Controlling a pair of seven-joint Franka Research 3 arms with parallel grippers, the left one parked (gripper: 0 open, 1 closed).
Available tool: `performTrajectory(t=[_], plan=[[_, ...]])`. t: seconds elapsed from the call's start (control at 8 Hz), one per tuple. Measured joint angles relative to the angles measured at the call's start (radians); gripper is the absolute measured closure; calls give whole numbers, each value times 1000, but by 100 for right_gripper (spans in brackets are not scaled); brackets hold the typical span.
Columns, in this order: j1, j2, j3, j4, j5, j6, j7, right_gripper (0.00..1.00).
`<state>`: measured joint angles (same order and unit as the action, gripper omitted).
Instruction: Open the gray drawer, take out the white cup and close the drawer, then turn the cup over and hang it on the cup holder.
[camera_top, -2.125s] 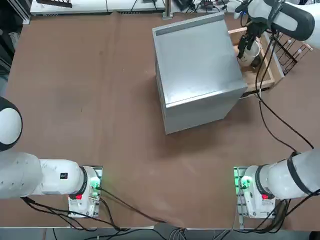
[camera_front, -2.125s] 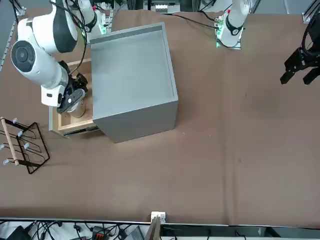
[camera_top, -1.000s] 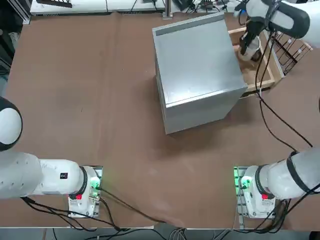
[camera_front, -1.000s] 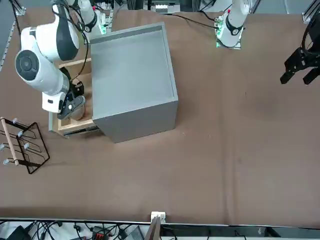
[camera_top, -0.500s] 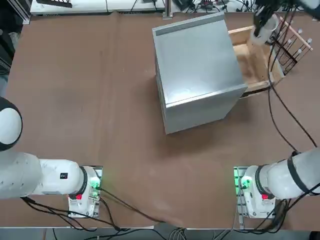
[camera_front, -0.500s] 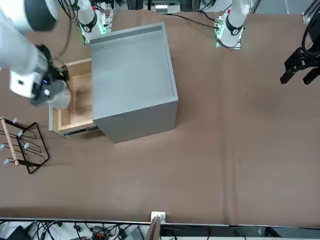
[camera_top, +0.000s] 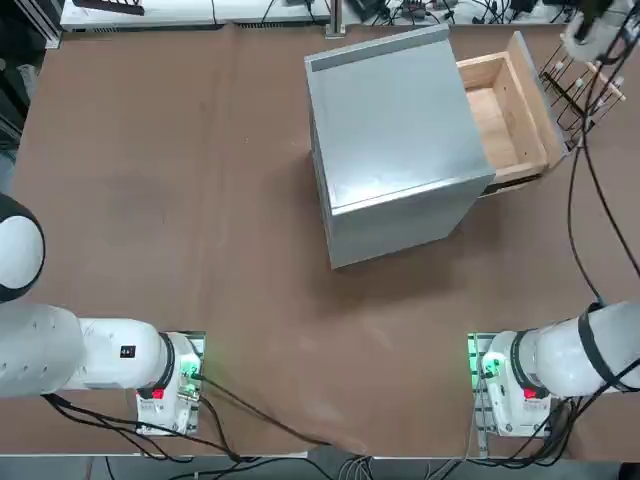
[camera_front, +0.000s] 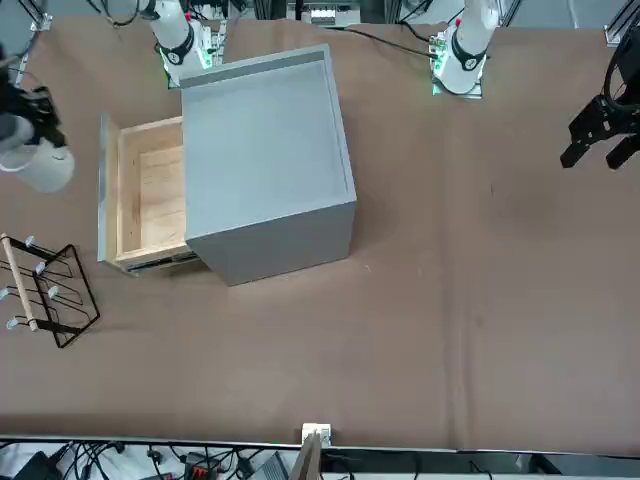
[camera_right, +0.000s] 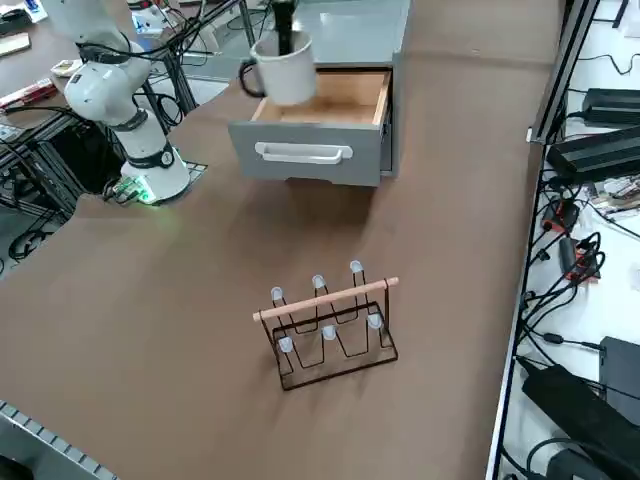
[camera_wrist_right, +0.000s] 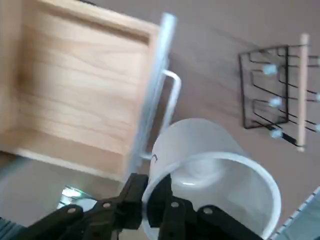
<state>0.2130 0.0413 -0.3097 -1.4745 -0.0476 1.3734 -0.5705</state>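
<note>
My right gripper (camera_wrist_right: 149, 188) pinches the white mug (camera_wrist_right: 195, 137) by its wall, mouth up toward me, so its base should meet the table (camera_right: 180, 320) first.

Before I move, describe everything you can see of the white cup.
The white cup is a smooth, glossy cylinder, perhaps ceramic, with a dark handle and a small dark mark outside. It looks empty and roughly upright, mouth up. The right gripper pinches its wall, one finger inside, one outside, holding it in the air beyond the open gray drawer's front.
</note>
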Motion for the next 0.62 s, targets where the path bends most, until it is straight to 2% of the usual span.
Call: performTrajectory(t=[0.12, 0.25, 0.38, 0.62], plan=[[-7, 10, -60, 0, -1, 10, -90, 94], [-30, 30, -101, -5, -1, 35, -189, 94], [-69, 58, -116, -29, 0, 79, -279, 94], [-127, 104, -120, -194, 0, 297, -452, 94]])
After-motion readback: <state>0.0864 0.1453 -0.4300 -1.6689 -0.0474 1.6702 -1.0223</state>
